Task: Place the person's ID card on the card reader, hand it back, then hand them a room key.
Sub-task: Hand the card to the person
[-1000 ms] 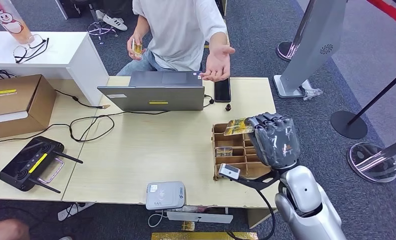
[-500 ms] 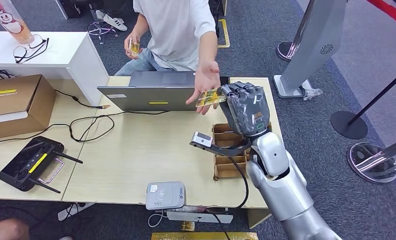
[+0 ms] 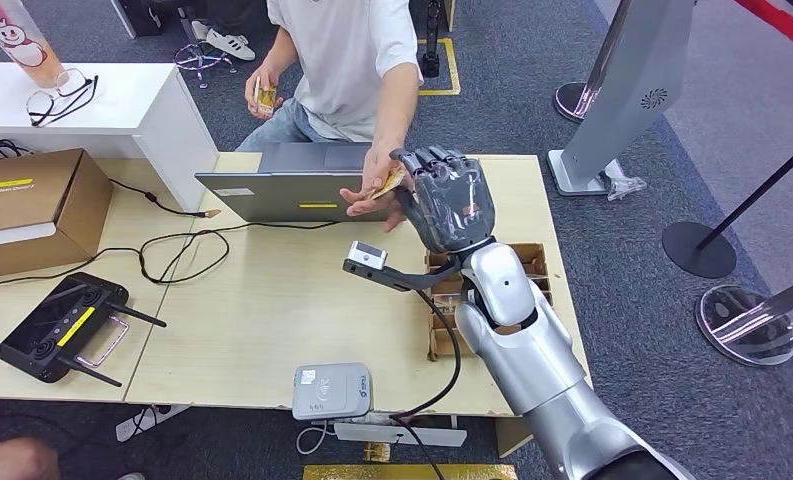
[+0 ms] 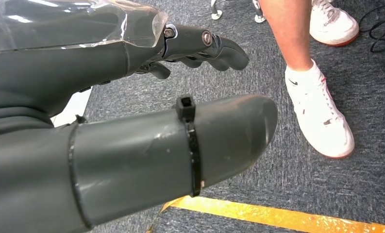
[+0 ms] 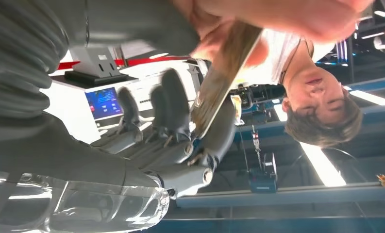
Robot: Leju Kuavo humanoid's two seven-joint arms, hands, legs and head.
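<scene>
While raised at upper centre of the head view, right hand [image 3: 445, 198] pinching room key [image 3: 388, 184] between thumb and fingers, card edge touching the person's hand [image 3: 372, 190] above the laptop [image 3: 307, 180]. Left hand [image 4: 132, 121] hanging over carpet, fingers slack, nothing held. Card reader [image 3: 331, 390] at lower centre, on the table [image 3: 272, 300] edge. Wooden tray [image 3: 442, 330] under the forearm.
</scene>
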